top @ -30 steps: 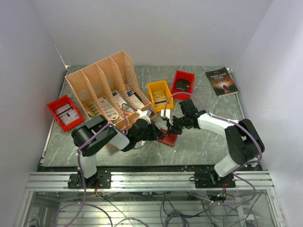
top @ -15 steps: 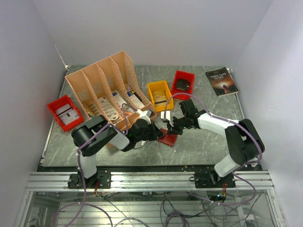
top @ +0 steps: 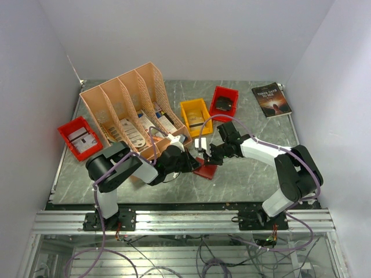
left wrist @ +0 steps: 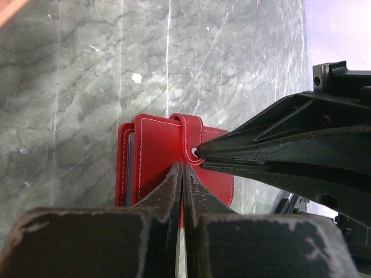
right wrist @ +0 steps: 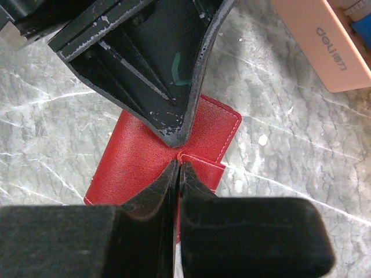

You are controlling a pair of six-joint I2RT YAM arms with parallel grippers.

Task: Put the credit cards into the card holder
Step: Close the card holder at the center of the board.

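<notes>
The red card holder [top: 206, 170] lies closed on the grey marble table between the two arms. It also shows in the left wrist view [left wrist: 153, 145] and the right wrist view [right wrist: 130, 168]. My left gripper [top: 196, 162] is shut, its tips [left wrist: 182, 167] pressed on the red cover. My right gripper [top: 208, 157] is shut at the holder's snap strap [right wrist: 203, 171], by the metal stud [left wrist: 196, 153]. Grey-blue edges [left wrist: 130, 168] show between the covers. No credit card can be made out for certain; flat items lie in the yellow bin [top: 195, 116].
A peach file organiser [top: 127, 107] with leaflets stands at the back left, its edge close to the left arm. A red bin [top: 78, 136] is at the far left, another red bin [top: 224, 99] behind the right arm, a dark book [top: 271, 99] at the back right.
The right gripper has edged slightly left toward the card holder's strap. The left gripper and the holder have stayed in place.
</notes>
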